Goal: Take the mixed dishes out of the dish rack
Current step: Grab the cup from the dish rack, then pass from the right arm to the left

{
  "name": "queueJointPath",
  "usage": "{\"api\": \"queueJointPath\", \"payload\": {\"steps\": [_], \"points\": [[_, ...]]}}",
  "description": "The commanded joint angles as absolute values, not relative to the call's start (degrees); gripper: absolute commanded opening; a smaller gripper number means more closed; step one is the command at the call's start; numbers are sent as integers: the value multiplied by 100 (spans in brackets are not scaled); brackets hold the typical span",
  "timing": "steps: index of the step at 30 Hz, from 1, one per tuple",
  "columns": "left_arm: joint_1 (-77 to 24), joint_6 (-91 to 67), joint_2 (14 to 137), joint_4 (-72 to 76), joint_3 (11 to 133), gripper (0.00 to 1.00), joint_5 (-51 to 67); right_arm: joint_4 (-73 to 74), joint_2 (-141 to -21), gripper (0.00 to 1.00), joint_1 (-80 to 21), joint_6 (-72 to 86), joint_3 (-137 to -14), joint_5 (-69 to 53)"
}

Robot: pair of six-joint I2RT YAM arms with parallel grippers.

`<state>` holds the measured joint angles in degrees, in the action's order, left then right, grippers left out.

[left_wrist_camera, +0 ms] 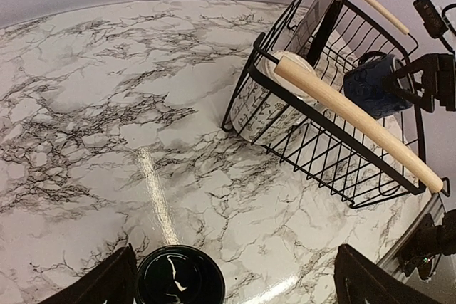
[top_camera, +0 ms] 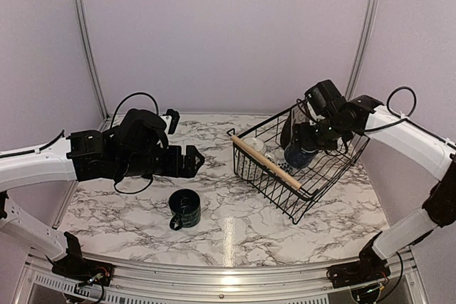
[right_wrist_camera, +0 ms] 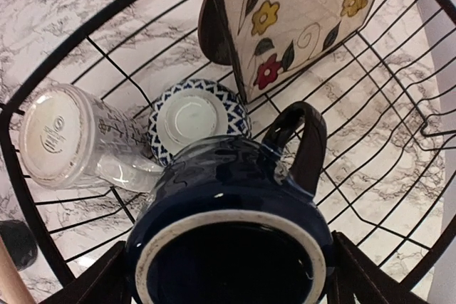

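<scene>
The dark blue mug (right_wrist_camera: 228, 197) lies inside the dish rack (top_camera: 335, 174), tipped so that its base faces the right wrist camera and its handle sticks up and to the right. The right gripper (right_wrist_camera: 229, 261) reaches down into the rack from the far right corner and grasps this mug. Its two fingers (right_wrist_camera: 100, 282) press against opposite sides of the mug's body near the base, and the mug fills the whole gap between them.

Just behind the gripped mug a small bowl (right_wrist_camera: 196, 115) sits upside down, its pale foot ring up and a blue-and-white pattern round its outside; it looks to be touching the mug. To the left of the bowl a white mug (right_wrist_camera: 68, 137) stands upside down on the wire floor, base toward the camera. Beyond the bowl a square plate (right_wrist_camera: 299, 19) stands on edge, leaning, its pale face showing painted flowers and curling stems. A dark shape behind the plate's left edge cannot be made out.

The rack stands on the right half of the marble table (top_camera: 142, 226), one wooden handle (top_camera: 266, 162) along its near left rim.

Well apart from the rack, a second dark mug (top_camera: 187, 208) stands upright on the table near the middle front, handle to the left. The left gripper (top_camera: 194, 160) hovers above and a little behind it, jaws spread wide, holding nothing.
</scene>
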<state>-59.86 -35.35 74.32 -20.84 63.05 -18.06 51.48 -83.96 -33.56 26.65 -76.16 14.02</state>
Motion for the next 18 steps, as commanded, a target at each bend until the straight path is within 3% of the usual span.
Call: {"api": "queueJointPath", "payload": {"steps": [1, 11, 18], "points": [[-5929, -3564, 7225, -1930, 6390, 99, -1875, 3917, -7587, 21, -3094, 2241, -7799, 1230], [-5717, -3663, 7082, -1270, 6303, 99, -1175, 1724, -6099, 3, -2979, 2268, -6508, -554], [-5388, -4172, 6873, 598, 5756, 99, 873, 116, -5518, 1, -2979, 2681, -5713, -2141]]}}
